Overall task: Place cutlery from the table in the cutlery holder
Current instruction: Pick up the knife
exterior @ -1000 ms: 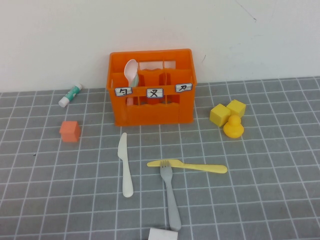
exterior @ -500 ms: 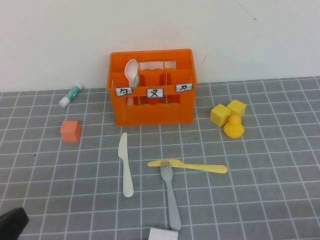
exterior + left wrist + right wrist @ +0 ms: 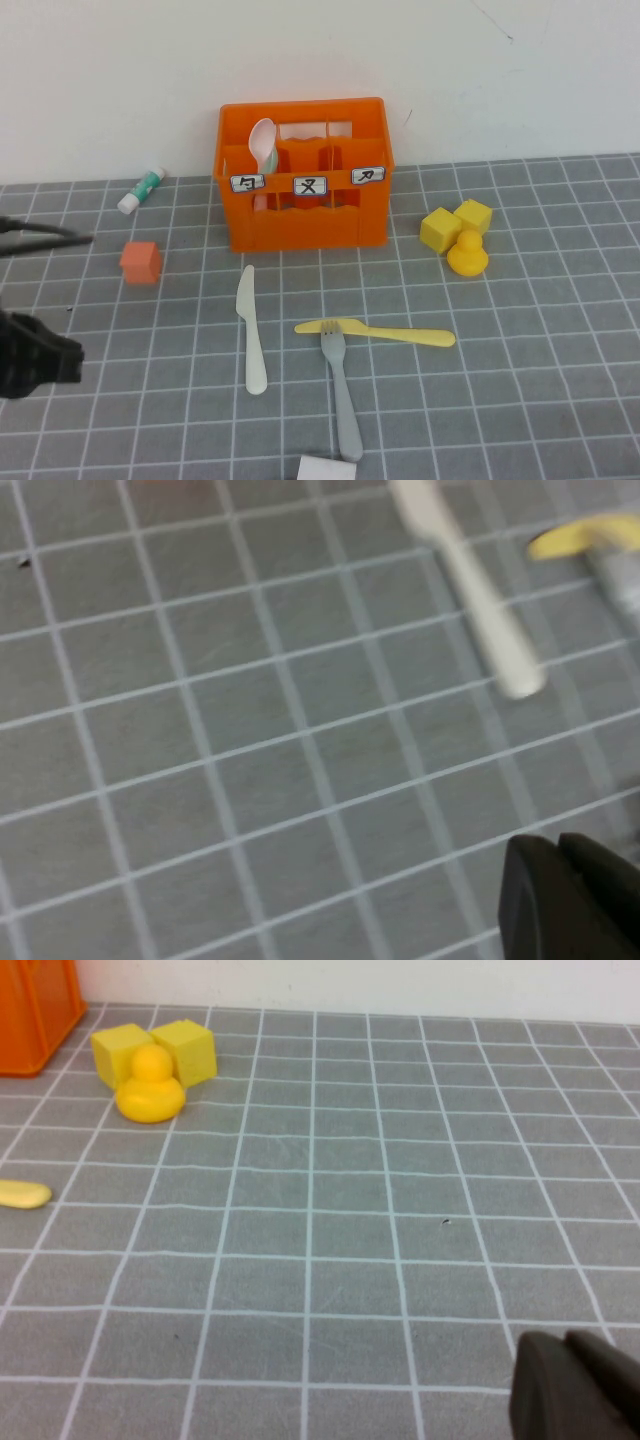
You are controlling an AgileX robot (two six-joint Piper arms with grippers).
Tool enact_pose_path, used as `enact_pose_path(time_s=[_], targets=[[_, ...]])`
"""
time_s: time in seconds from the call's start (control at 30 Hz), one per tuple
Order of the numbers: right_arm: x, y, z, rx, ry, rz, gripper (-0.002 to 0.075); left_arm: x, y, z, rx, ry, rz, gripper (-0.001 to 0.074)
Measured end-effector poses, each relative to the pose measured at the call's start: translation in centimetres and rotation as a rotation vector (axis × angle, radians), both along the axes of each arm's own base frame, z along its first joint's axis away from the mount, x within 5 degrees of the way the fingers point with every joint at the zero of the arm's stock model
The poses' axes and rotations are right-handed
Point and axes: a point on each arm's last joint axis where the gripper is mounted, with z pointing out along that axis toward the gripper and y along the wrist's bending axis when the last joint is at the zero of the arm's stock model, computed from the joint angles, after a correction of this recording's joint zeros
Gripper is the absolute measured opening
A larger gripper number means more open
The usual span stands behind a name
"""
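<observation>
- Left claw: closed and empty. The left arm enters the high view at the counter's left edge, well above the surface, well apart from the cutlery.
- Right claw: closed and empty, well above bare counter on the right side. The right arm does not appear in the high view.
- Cutlery holder: upright at the counter's far edge, against the wall, with three labelled compartments facing the near edge.
- White spoon: upright in the holder's left compartment.
- White knife: flat on the counter, just in front of the holder, blade toward it.
- Grey fork: flat, beside the white knife, tines toward the holder, handle toward the near edge.
- Pale yellow knife: flat and crosswise, touching the fork's tines.
- Small orange cube: left of the holder.
- Yellow blocks and yellow duck: right of the holder, clustered together.
</observation>
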Motion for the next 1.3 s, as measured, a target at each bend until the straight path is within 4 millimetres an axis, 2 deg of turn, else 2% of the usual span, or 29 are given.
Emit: enact_pose_path(time_s=[0.1, 0.23, 0.4, 0.63, 0.77, 0.93, 1.0, 1.13, 1.3], targets=[[0.0, 0.0, 0.0, 0.000, 0.000, 0.000, -0.0003, 2.4, -0.3, -0.7, 0.083, 0.077, -0.027, -0.0001], [0.0, 0.0, 0.0, 0.000, 0.000, 0.000, -0.0003, 5.3, -1.8, -1.5, 0.247, 0.191, -0.079, -0.0001], [0.0, 0.0, 0.0, 0.000, 0.000, 0.000, -0.0003, 8.6, -5.6, -1.6, 0.399, 0.227, -0.134, -0.0001], [0.0, 0.0, 0.0, 0.000, 0.000, 0.000, -0.0003, 13.1, -11.0, -3.0, 0.378, 0.284, -0.177, 0.0010], [0.0, 0.0, 0.0, 0.000, 0.000, 0.000, -0.0003, 15.4, -12.9, -4.9, 0.297, 0.364, -0.161, 0.0108], [0.0, 0.0, 0.0, 0.000, 0.000, 0.000, -0.0003, 17.8, -14.2, -8.3, 0.250, 0.453, -0.085, 0.0380], [0.0, 0.0, 0.0, 0.000, 0.000, 0.000, -0.0003, 18.3, -14.4, -9.5, 0.248, 0.467, -0.067, 0.0436], [0.0, 0.0, 0.0, 0.000, 0.000, 0.000, -0.0003, 18.9, -14.7, -11.4, 0.239, 0.479, -0.032, 0.0446], [0.0, 0.0, 0.0, 0.000, 0.000, 0.000, -0.0003, 19.8, -15.0, -12.6, 0.200, 0.445, 0.030, 0.0382]])
